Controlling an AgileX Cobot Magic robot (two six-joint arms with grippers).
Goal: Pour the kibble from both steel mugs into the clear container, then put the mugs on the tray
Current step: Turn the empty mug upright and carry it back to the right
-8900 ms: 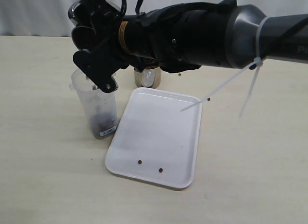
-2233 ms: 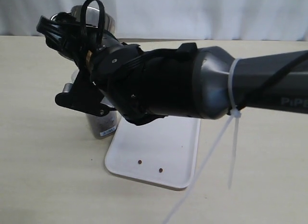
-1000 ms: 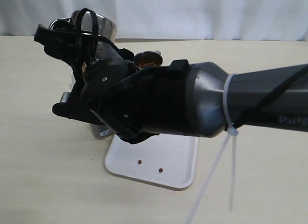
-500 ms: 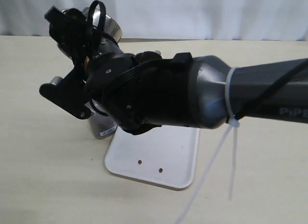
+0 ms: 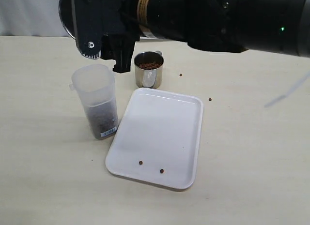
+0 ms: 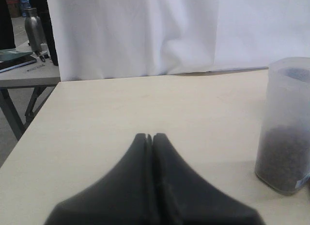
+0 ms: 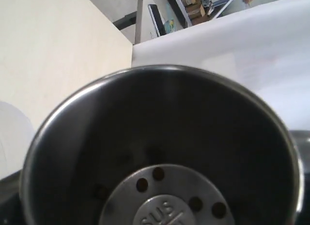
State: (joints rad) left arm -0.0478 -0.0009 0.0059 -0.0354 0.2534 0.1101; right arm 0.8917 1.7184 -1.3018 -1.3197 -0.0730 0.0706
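Observation:
The clear container [image 5: 96, 106] stands left of the tray [image 5: 160, 138], its lower part filled with kibble [image 5: 101, 121]. My right gripper [image 5: 106, 48] hangs above and just behind the container, shut on a steel mug [image 7: 160, 152]. The right wrist view looks straight into that mug: it is nearly empty, with a few pellets [image 7: 157, 174] on its bottom. The second steel mug [image 5: 148, 70] stands behind the tray, full of kibble. In the left wrist view my left gripper [image 6: 149, 137] is shut and empty, well above the table, with the container [image 6: 286, 128] off to one side.
Two loose pellets [image 5: 150, 167] lie on the tray's near end. A couple more lie on the table behind the tray's right side [image 5: 210, 99]. The right arm [image 5: 218, 17] spans the top of the exterior view. The table's edge [image 6: 29, 123] shows in the left wrist view.
The right arm has swung up and back from its low tilted pose over the container, still gripping the mug. The container, second mug and tray now show fully. More kibble in the container than 8.9 s ago.

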